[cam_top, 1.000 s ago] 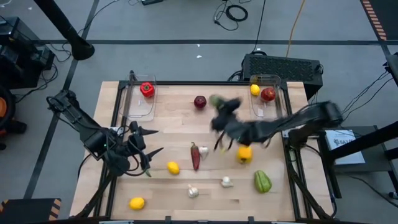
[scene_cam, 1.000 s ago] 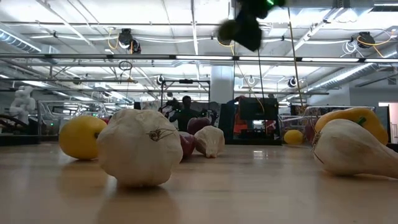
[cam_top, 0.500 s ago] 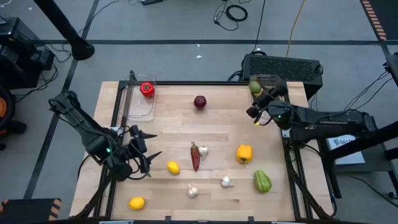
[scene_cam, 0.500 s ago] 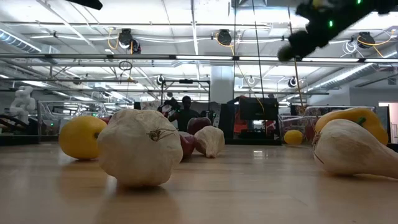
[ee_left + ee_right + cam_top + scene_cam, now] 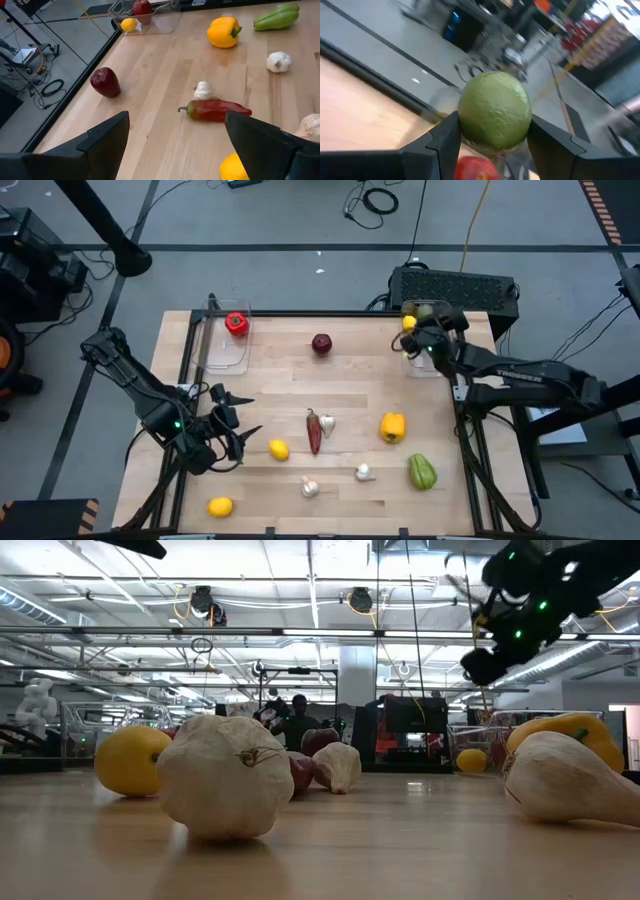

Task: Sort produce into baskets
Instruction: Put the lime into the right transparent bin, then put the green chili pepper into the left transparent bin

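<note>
One round lime (image 5: 494,109) (no long axis) | right tool (image 5: 492,137) grips | left tool (image 5: 175,145) agape

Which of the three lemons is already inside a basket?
The lemon in the right-hand basket, under the right gripper. The other two lemons lie loose on the table near the left gripper.

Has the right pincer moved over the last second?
Yes. The right pincer, shut on a green lime, went from mid-table near the yellow pepper to above the right basket.
</note>
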Controlling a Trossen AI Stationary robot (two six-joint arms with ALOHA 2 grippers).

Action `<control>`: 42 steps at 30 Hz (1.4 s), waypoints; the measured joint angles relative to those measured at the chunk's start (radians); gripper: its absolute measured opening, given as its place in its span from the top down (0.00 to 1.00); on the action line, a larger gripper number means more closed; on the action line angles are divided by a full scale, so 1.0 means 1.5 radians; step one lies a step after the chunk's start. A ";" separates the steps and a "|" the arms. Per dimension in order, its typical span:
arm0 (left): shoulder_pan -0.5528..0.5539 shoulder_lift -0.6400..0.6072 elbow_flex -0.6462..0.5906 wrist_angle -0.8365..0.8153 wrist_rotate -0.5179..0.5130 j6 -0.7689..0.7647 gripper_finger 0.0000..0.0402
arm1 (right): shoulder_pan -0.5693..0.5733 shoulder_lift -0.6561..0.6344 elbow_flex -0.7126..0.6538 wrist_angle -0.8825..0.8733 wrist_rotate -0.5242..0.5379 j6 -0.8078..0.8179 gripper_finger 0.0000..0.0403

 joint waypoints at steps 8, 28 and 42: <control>0.000 0.000 0.000 -0.001 0.023 -0.039 0.17 | -0.096 0.074 0.000 -0.003 -0.004 0.062 0.49; 0.000 0.004 0.000 -0.055 0.188 -0.119 0.17 | 0.013 -0.138 0.040 -0.048 -0.266 0.121 0.32; -0.038 0.183 0.000 -0.026 0.270 -0.074 0.17 | 0.173 -0.253 0.040 0.032 -0.514 0.153 0.36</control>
